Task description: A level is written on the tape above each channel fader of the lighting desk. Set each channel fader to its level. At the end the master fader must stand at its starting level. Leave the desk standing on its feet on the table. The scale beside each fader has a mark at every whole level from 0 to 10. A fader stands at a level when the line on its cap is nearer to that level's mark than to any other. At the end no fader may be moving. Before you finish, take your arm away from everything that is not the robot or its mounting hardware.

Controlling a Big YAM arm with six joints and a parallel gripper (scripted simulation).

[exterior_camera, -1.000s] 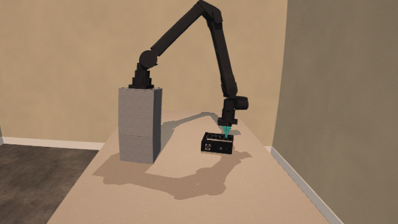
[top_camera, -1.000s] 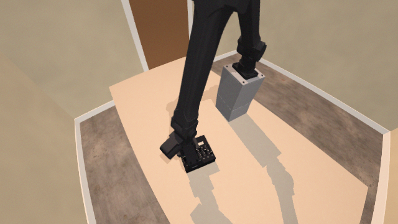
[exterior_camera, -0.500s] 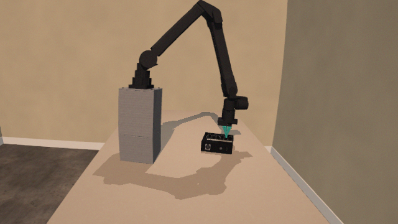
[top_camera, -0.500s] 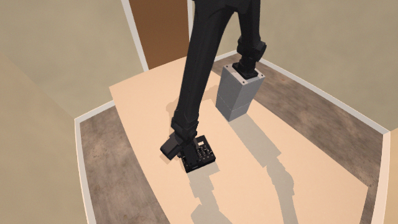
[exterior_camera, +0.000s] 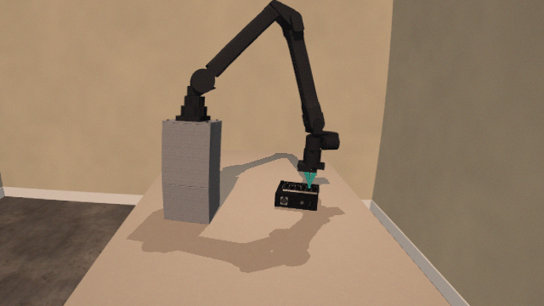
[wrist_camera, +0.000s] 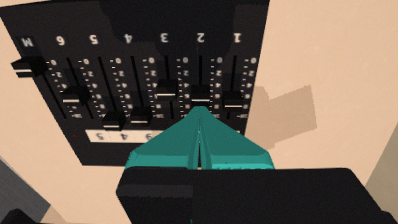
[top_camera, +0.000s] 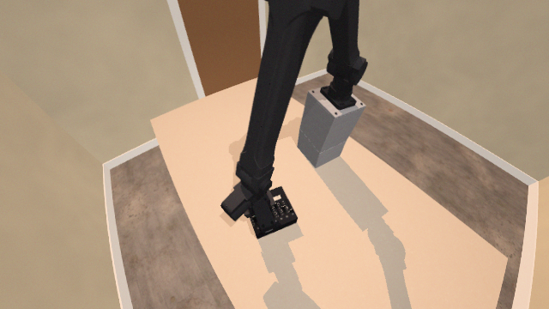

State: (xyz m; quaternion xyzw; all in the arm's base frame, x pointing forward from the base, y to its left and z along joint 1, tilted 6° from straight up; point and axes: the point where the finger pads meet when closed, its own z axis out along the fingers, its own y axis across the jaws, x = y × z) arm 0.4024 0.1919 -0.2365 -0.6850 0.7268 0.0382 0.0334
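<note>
Jaws (exterior_camera: 309, 187) pressed together, pinching nothing, their tips right by the channel 2 fader (wrist_camera: 200, 94). The lighting desk (top_camera: 286, 215) (exterior_camera: 296, 201) sits beneath them on the surface (top_camera: 343, 240) (exterior_camera: 361, 263); I'd guess the coming push runs along that fader's slot, toward its zero end.

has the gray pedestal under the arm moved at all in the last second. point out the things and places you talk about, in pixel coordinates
No. In the outside view the gray pedestal (top_camera: 328, 124) (exterior_camera: 187, 170) stands at the same spot on the table (top_camera: 386, 189) (exterior_camera: 255, 289), left of the black desk (top_camera: 288, 213) (exterior_camera: 293, 201).
</note>
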